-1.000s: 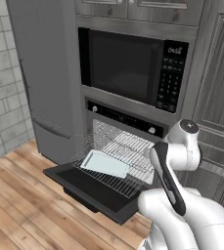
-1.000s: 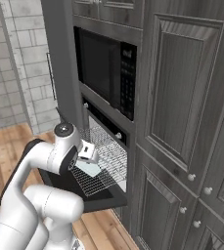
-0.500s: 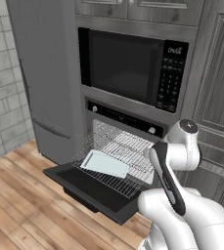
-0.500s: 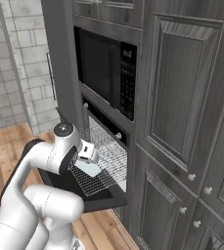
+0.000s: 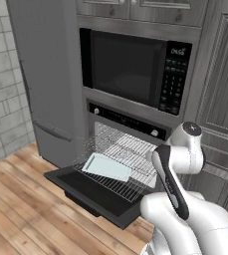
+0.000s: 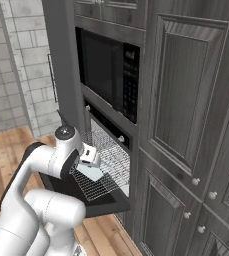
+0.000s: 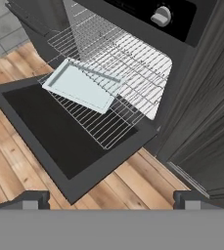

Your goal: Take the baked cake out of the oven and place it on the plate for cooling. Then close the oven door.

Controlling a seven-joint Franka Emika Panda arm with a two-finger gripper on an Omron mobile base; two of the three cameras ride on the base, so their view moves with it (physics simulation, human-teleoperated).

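The robot's two-finger claw (image 7: 111,200) is hanging with its small dark fingertips (image 7: 33,199) spread to their widest and gripping nothing, out in open air over the light wooden plank floor (image 7: 133,183). It is looking down on the front right corner of the wide black drop-down oven door (image 7: 50,132), which is lying fully open and level. A silver wire rack (image 7: 108,85) is sticking out over that door, carrying a pale oblong tray (image 7: 84,85) near its left edge. Behind it, the black built-in wall oven (image 5: 125,122) is showing a white knob (image 7: 162,15). Dark grey panelled cabinets (image 6: 186,125) are crowding the right side. I cannot see the cake.
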